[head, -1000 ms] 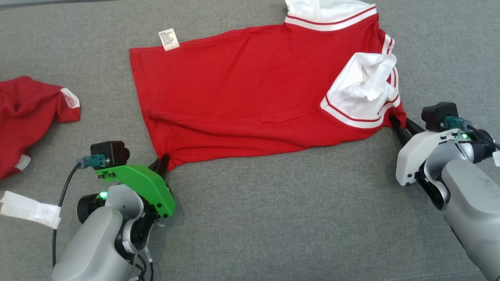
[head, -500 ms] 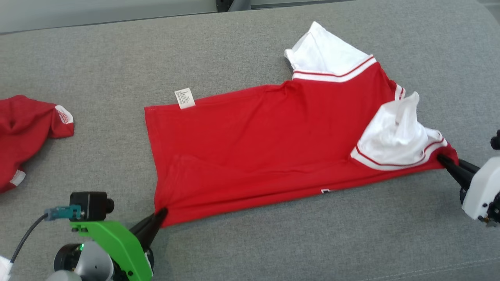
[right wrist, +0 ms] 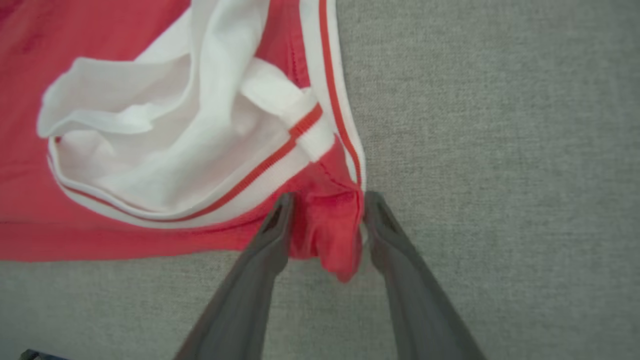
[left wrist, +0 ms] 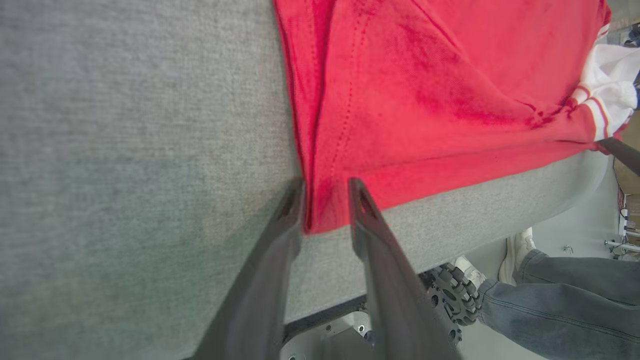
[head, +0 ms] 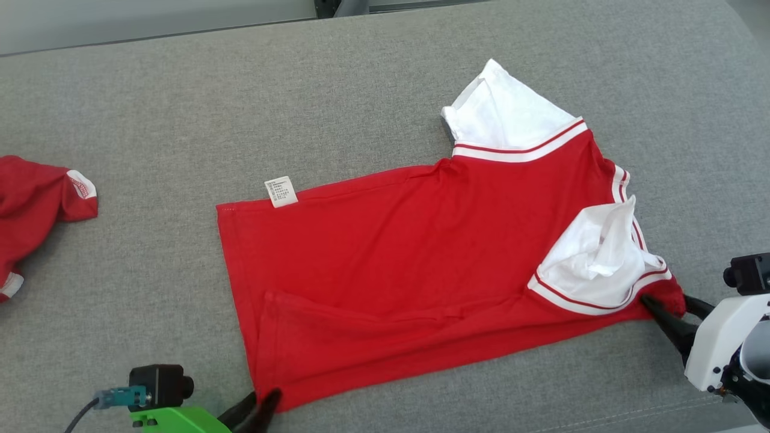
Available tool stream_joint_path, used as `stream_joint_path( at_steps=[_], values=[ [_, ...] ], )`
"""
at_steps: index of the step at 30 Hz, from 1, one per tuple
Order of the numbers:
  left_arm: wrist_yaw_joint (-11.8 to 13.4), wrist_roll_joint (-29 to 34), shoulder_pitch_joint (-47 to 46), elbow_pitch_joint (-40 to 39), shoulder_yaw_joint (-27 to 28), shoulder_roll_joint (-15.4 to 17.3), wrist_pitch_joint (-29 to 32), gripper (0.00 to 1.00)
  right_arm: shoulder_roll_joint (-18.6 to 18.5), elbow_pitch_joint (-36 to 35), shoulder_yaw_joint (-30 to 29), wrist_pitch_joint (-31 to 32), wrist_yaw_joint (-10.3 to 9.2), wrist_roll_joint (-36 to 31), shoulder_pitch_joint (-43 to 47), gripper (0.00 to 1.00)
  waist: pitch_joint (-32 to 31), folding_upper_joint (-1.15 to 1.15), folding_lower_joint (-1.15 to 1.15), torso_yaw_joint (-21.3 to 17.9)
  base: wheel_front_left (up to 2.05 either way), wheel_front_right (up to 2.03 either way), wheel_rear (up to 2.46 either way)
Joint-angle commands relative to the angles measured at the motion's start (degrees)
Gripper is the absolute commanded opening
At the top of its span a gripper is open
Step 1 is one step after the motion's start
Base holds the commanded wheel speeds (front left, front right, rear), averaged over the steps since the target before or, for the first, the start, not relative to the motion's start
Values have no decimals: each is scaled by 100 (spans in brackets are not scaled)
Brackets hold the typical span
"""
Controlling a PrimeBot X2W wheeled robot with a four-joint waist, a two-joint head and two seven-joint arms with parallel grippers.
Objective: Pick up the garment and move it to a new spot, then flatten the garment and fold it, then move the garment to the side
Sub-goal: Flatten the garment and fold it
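The garment (head: 391, 258) is a red shirt with white striped sleeves, lying spread on the grey cloth table (head: 180, 108), hem to the left and a white tag (head: 281, 191) at its far hem corner. My left gripper (head: 258, 404) is at the near hem corner, and in the left wrist view its jaws (left wrist: 325, 187) stand open astride that red corner (left wrist: 320, 210). At the near shoulder, beside the crumpled white sleeve (head: 595, 264), my right gripper (head: 665, 307) is open too. In the right wrist view its jaws (right wrist: 328, 197) stand apart with a loose fold of red cloth (right wrist: 330, 235) between them.
A second red garment (head: 30, 204) lies bunched at the table's left edge. The table's far edge runs along the top of the head view. Below the near table edge, a person's jeans leg (left wrist: 555, 305) and white shoe (left wrist: 520, 247) stand by the robot's base.
Both grippers were shut on the garment's near corners and have now opened. The cloth has settled on the table. The head camera has tilted, shifting the whole picture.
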Motion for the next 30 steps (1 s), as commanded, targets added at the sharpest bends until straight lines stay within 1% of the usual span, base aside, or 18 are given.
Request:
stream_joint_path(
  at_steps=[1,6,10,11,13,15,18,22,25,27,30],
  values=[
    [31,81,110,-10,11,-14,-80,100,-12,-76,-99,-22,-10,-113,80,100,-20,26,0,22,0,0,0],
    [182,225,63,-285,137,41,-292,100,-148,-512,-524,-126,-9,-446,-41,100,45,26,0,104,0,0,0],
    [293,537,-578,-293,328,13,-466,100,-151,-899,-860,-90,-7,-851,-480,100,267,26,0,230,0,0,0],
    [293,537,-578,-293,328,13,-466,100,-151,-899,-860,-90,-7,-851,-480,100,267,26,0,230,0,0,0],
    [254,574,-1090,-87,329,-169,-473,100,-29,-922,-940,-19,-8,-1109,-853,100,446,26,0,341,0,0,0],
    [227,723,-1656,252,265,-248,-403,100,163,-859,-859,129,-5,-1281,-1323,100,660,26,0,425,0,0,0],
    [137,858,-2491,816,114,-499,-219,100,455,-506,-691,341,-7,-1649,-2206,100,995,26,0,501,0,0,0],
    [-34,978,-3370,1499,-141,-706,55,100,918,251,-462,492,-7,-2076,-3304,100,1369,26,0,660,0,0,0],
    [-173,1051,-3822,1944,-291,-857,195,100,1021,816,-250,549,-7,-2357,-3911,100,1550,26,0,823,0,0,0],
    [-295,1048,-3987,2183,-405,-951,276,100,1108,1142,-102,567,-7,-2426,-4203,100,1626,26,0,917,0,0,0],
    [-450,1002,-4149,2468,-504,-1071,351,100,1129,1533,67,497,-7,-2462,-4524,100,1678,26,0,1024,0,0,0]
  ],
)
